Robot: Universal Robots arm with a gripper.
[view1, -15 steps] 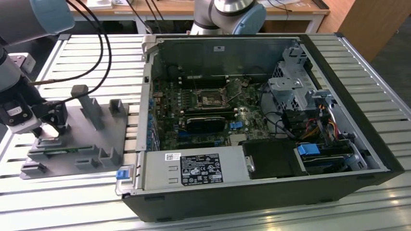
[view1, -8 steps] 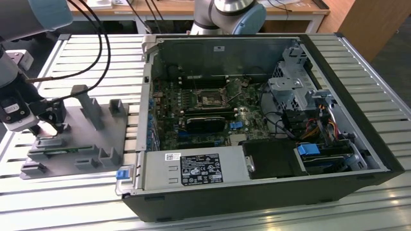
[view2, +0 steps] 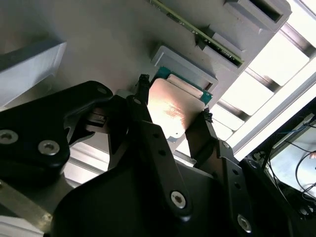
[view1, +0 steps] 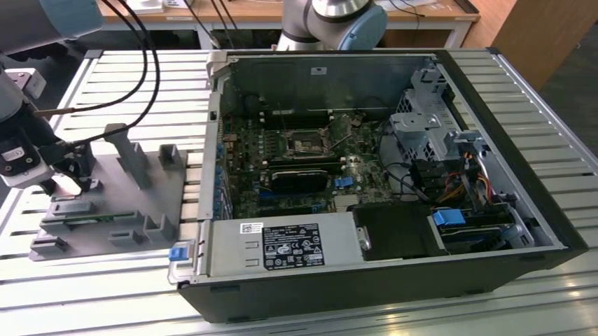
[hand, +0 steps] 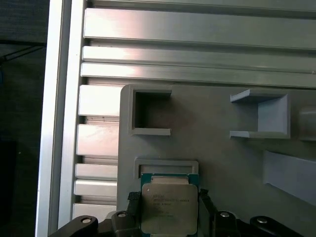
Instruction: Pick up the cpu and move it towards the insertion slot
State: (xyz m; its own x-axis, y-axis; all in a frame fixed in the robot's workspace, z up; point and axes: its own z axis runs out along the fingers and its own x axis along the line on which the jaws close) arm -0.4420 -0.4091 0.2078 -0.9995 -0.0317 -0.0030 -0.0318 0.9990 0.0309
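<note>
A: How does the cpu [hand: 169, 210] look?

B: It is a flat square chip with a silvery metal top. There is some small print on the top and a thin green edge around it. In the second wrist view the metal shines pale.

A: Where is it?

B: It is at a small framed recess of the grey tray [view1: 140, 203]. The tray lies on the slatted bench [view1: 122, 77], at the exterior view's left of the open computer case [view1: 374, 280]. I cannot tell if the chip is already lifted off.

A: And the gripper [hand: 169, 200]?

B: It is closed on the cpu. Its two black fingers [hand: 133, 202] press against two opposite edges of the chip, as both wrist views show.

A: How many things do you count?

B: One cpu, one tray, one case and one gripper with two fingers. In the first wrist view the tray has two square open pockets [hand: 148, 111]. There is one insertion slot [view1: 304, 145], a metal-framed square on the board inside the case, well apart from the chip.
</note>
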